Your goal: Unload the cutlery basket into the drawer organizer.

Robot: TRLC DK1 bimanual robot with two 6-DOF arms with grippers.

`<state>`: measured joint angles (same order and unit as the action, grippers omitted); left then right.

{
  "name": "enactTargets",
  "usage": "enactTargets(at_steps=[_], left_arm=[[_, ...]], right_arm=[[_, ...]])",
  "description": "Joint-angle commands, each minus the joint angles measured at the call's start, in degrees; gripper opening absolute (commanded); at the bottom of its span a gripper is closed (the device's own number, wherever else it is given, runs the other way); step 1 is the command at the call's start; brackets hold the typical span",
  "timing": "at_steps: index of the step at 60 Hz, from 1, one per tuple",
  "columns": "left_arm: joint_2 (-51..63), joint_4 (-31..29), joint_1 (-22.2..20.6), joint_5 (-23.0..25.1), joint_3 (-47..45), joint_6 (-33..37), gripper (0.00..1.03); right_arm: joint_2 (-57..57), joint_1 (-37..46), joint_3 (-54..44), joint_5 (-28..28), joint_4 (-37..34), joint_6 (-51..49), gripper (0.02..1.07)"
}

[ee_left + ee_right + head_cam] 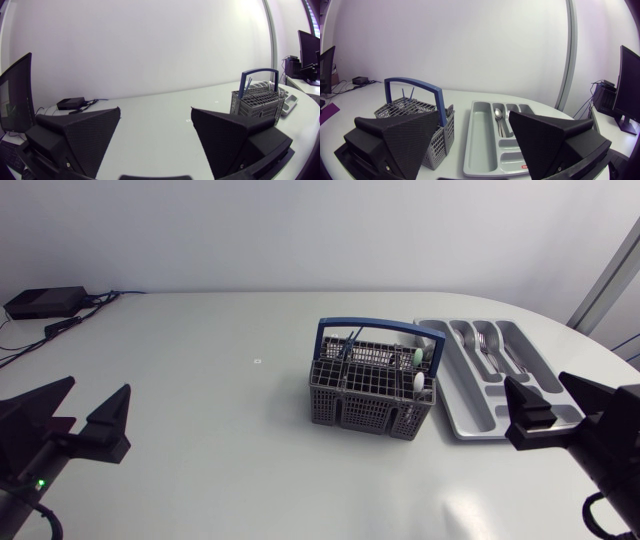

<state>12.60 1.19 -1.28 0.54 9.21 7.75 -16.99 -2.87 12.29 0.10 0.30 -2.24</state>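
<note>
A grey cutlery basket (372, 392) with a blue handle (380, 331) stands right of the table's middle, holding blue-handled pieces and some white and green ones. Right beside it lies the grey drawer organizer (470, 420), with spoons (487, 346) in its far compartments. My left gripper (88, 412) is open at the near left, far from the basket (257, 102). At the near right my right gripper (552, 396) is open, just short of the organizer (482, 137), with the basket (440, 140) ahead and to one side. Both hold nothing.
A black box (45, 302) with cables lies at the far left corner of the table. A small mark (257, 361) sits on the tabletop left of the basket.
</note>
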Motion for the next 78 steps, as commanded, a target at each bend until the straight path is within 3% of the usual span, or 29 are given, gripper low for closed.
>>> enactTargets(at_steps=[1, 11, 25, 37, 46, 78], left_arm=[[6.91, 0.74, -0.57, -0.27, 5.11, 0.34, 0.98], [20.27, -4.97, -3.47, -0.27, 14.08, -0.54, 0.96], [40.40, -20.44, -6.46, -0.27, 29.46, -0.01, 0.96], [54.90, -29.93, -11.64, 0.08, 40.18, 7.63, 0.97], [63.07, -30.99, -14.72, 1.93, 46.51, 7.54, 0.96], [90.76, -31.60, -23.24, 7.81, 66.81, 6.84, 0.97]], right_arm=[[-4.63, -0.64, 3.70, 0.34, 0.23, 3.12, 1.02], [-11.83, -2.40, 9.41, 1.13, -3.28, 5.40, 1.02], [-19.66, -2.49, 17.85, 1.31, -11.98, 6.11, 1.02], [-25.72, -1.70, 23.92, -3.09, -20.51, 1.45, 1.02], [-28.53, 5.34, 24.00, -10.47, -19.54, -1.54, 1.02], [-56.57, 5.25, 35.61, -10.47, -21.04, 3.91, 1.02]])
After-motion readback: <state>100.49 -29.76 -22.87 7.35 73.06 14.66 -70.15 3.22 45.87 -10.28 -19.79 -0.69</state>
